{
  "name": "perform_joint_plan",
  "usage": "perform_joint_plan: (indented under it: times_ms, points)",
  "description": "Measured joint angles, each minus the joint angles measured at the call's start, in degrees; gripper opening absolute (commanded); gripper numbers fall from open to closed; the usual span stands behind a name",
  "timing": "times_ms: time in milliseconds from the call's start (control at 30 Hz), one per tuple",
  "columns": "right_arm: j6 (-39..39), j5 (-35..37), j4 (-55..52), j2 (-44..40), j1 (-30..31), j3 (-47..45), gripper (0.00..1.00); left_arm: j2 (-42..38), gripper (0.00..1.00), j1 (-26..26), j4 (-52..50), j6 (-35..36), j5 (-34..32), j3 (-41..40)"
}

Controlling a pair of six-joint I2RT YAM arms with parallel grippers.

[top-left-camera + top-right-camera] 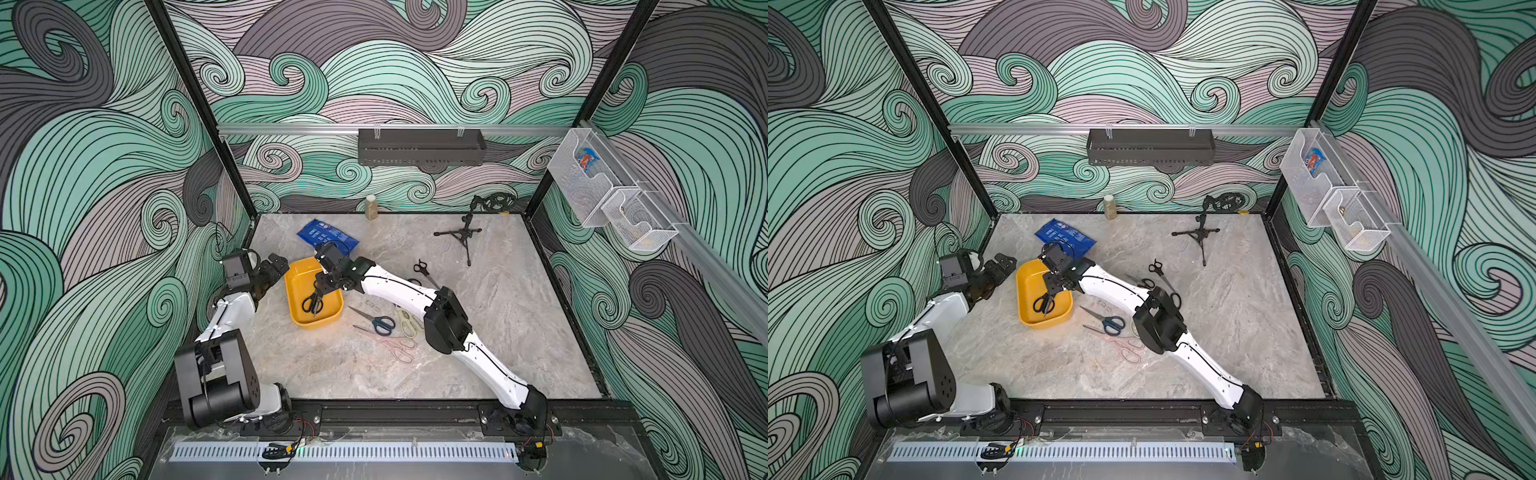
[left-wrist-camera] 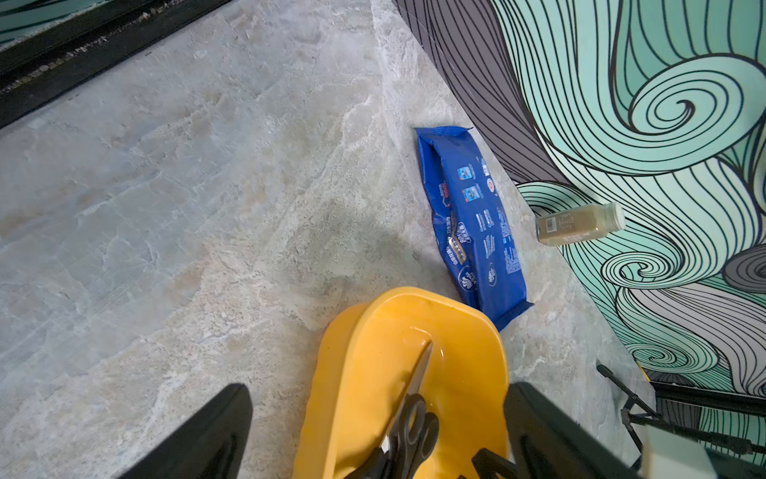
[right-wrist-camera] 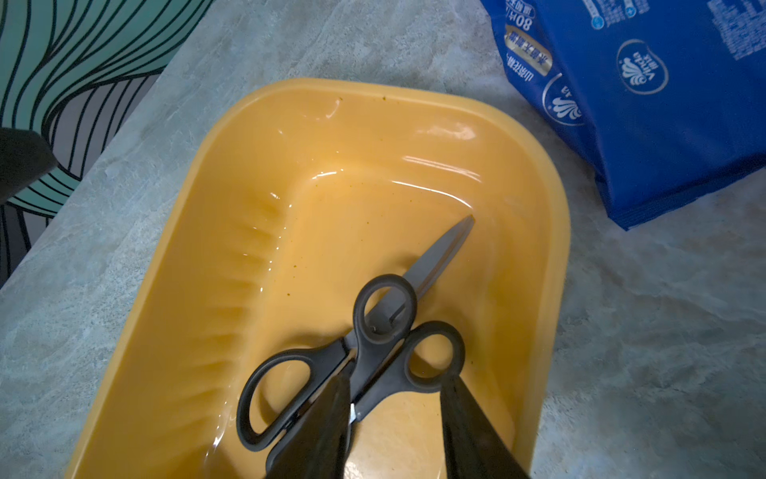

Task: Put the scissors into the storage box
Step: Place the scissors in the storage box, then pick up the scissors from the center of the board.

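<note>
Over the yellow box (image 1: 296, 291) on the left part of the table (image 1: 498, 332), the right gripper (image 3: 396, 383) hangs with fingers parted, gripping nothing; black-handled scissors (image 3: 364, 352) lie on the box floor beneath it. Just beside the box the left gripper (image 1: 277, 266) is spread wide and empty. On the table nearby lie blue-handled scissors (image 1: 376, 323), cream shears (image 1: 405, 323) and a pink pair (image 1: 400, 350)
</note>
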Motion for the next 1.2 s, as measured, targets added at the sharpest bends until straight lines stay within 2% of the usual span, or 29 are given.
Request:
perform_joint_plan:
  times_ms: [267,433,600,800,967,1200]
  points:
    - [-6.25,0.72,0.50,-16.63,0.00,-18.10,0.45,0.00,0.97,-2.62,-1.03,0.70,2.54,0.42]
    - [-8.48,1.29,1.64,-27.54,-0.02,-32.37,0.46,0.00,0.97,-8.35,-4.50,2.08,3.30,4.46]
    - [-9.27,1.31,2.32,-34.69,-0.07,-46.47,0.46,-0.02,0.97,-14.67,-6.82,3.54,3.65,8.46]
    - [-9.22,1.29,2.56,-42.12,-1.09,-60.35,0.47,-1.84,0.97,-20.50,-10.97,4.76,3.61,9.40]
    - [-9.18,1.22,2.71,-45.64,-4.85,-66.23,0.47,-4.31,0.97,-23.98,-12.33,4.79,3.61,8.63]
    - [-13.09,0.57,3.13,-45.33,-14.14,-67.38,0.45,-5.14,0.97,-28.74,-14.29,4.87,3.52,6.45]
